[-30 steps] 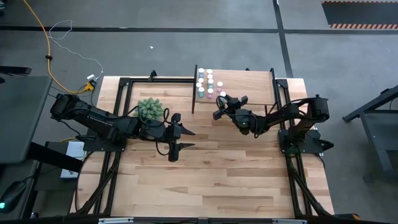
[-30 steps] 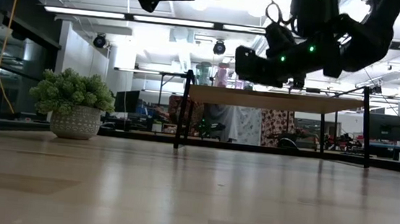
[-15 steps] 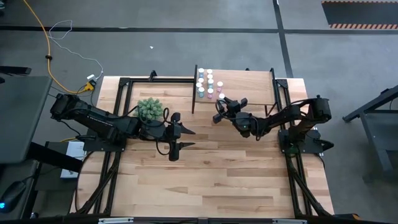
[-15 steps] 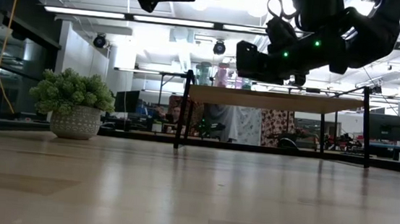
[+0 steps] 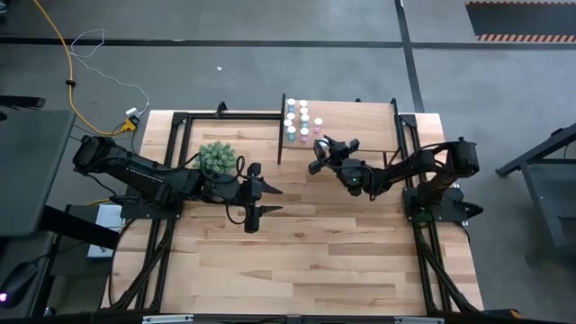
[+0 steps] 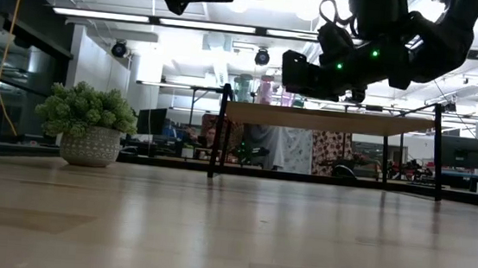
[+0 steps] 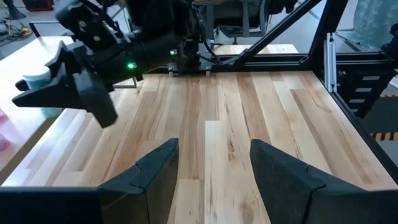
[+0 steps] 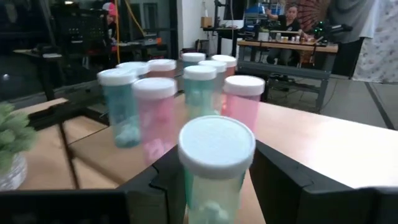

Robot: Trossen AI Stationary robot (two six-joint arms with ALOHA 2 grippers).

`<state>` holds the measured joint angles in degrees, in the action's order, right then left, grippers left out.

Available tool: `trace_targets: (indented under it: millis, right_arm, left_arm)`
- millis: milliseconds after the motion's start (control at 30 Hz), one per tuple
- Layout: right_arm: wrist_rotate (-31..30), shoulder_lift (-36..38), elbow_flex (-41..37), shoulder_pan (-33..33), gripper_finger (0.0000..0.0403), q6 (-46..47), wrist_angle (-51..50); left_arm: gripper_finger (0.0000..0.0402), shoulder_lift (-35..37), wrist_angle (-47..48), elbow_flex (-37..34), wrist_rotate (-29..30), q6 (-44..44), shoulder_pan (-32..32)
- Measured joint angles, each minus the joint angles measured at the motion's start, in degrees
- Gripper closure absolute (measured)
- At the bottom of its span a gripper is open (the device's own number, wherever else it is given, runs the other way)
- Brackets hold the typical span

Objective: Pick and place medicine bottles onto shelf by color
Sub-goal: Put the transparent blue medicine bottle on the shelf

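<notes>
The right pincer [image 5: 315, 156] has shifted only slightly over the last second, hovering at the shelf's [image 5: 360, 121] front edge beside the grouped medicine bottles [image 5: 300, 121]. It is clenched around one teal bottle [image 8: 216, 167] with a white cap. About nine bottles stand clustered at the shelf's left end, so most appear placed; this one seems to be among the last. The left pincer [image 5: 270, 200], released and empty, waits over the counter [image 5: 315, 261] near the potted plant [image 5: 217, 158]. Only the right wrist view shows the grasped bottle and the pink and teal bodies close up. The high view shows the whole arrangement.
</notes>
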<state>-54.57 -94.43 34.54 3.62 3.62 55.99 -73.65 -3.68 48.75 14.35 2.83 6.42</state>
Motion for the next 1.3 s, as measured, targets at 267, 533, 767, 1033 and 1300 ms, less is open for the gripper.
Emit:
trace_targets:
  millis: [267,533,767,1033,1300]
  right_arm:
    - [6.5,0.0,0.1,5.1,0.0253,2.5,1.8]
    - [9.7,0.0,2.6,6.6,0.0253,2.4,1.6]
    - [11.3,0.0,5.2,6.9,0.0253,2.4,-1.4]
    - [11.3,0.0,5.2,6.9,0.0253,2.4,-2.2]
    - [11.3,0.0,5.1,6.5,0.0253,2.4,-3.0]
  left_arm:
    - [0.0211,0.0,0.0,0.0,0.0,0.0,0.0]
    - [0.0211,0.0,0.0,0.0,0.0,0.0,0.0]
    - [0.0211,0.0,0.0,0.0,0.0,0.0,0.0]
    - [0.0211,0.0,0.0,0.0,0.0,0.0,0.0]
    - [0.0211,0.0,0.0,0.0,0.0,0.0,0.0]
